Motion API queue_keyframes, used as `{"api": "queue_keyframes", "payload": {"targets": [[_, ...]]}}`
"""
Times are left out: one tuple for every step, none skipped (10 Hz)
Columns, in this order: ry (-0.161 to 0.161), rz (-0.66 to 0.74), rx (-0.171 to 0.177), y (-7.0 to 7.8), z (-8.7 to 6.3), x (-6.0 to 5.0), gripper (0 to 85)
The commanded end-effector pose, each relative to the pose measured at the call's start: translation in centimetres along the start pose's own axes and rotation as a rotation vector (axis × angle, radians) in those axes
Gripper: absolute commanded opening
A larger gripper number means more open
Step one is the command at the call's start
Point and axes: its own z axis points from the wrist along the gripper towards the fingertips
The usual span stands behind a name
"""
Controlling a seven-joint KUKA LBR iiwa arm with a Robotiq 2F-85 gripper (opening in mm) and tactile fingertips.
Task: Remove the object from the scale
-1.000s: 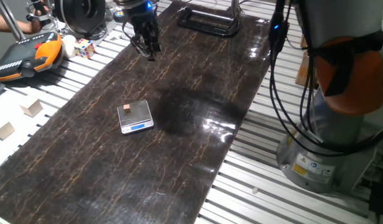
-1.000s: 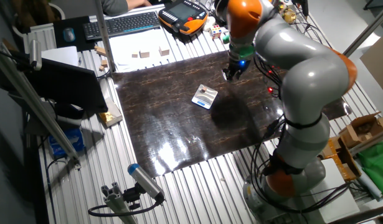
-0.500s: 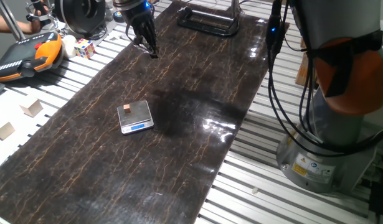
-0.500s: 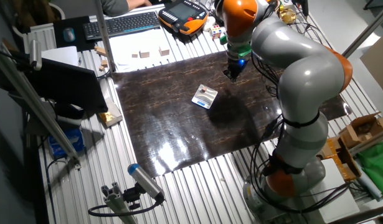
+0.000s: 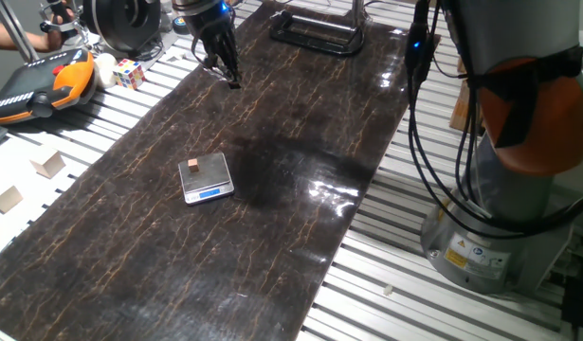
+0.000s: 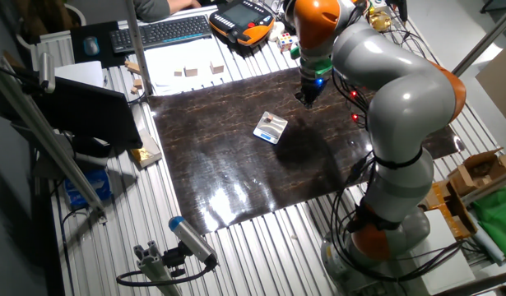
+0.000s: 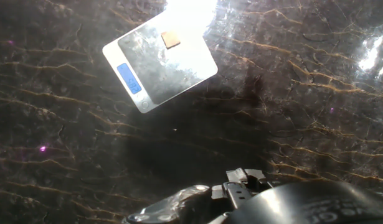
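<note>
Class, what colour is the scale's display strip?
Blue-lit, along one edge of the silver-grey scale; the display strip shows best in the hand view.

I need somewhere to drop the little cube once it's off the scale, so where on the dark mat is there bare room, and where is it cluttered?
The dark mat is bare all around the scale, which carries the cube, and between it and the gripper. Clutter lies off the mat: Rubik's cube, tan blocks, pendant.

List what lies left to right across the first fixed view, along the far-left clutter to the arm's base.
Orange-black pendant → Rubik's cube → tool → black frame → arm base. Nearer the camera, the scale carries the object.
</note>
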Motion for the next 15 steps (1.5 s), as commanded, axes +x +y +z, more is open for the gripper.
{"api": "queue_keyframes", "payload": {"targets": [[-0.001,0.000,0.000,0.0,0.0,0.0,1.0],[-0.004,-0.001,0.001,0.0,0.0,0.0,1.0],[-0.004,0.000,-0.002,0.0,0.0,0.0,0.7],[-0.044,0.027,-0.034,0.0,0.0,0.0,0.7],[-0.048,0.054,-0.089,0.0,0.0,0.0,0.7],[-0.052,0.089,-0.097,0.0,0.0,0.0,0.7],[-0.064,0.092,-0.084,0.0,0.0,0.0,0.7],[-0.083,0.094,-0.099,0.0,0.0,0.0,0.7],[-0.116,0.077,-0.106,0.0,0.0,0.0,0.7],[-0.124,0.056,-0.071,0.0,0.0,0.0,0.7],[-0.126,0.042,-0.064,0.0,0.0,0.0,0.7],[-0.135,0.050,-0.079,0.0,0.0,0.0,0.7],[-0.132,0.079,-0.082,0.0,0.0,0.0,0.7],[-0.131,0.094,-0.078,0.2,-0.1,-0.4,7.3],[-0.130,0.105,-0.077,0.8,-0.3,-1.9,18.3]]}}
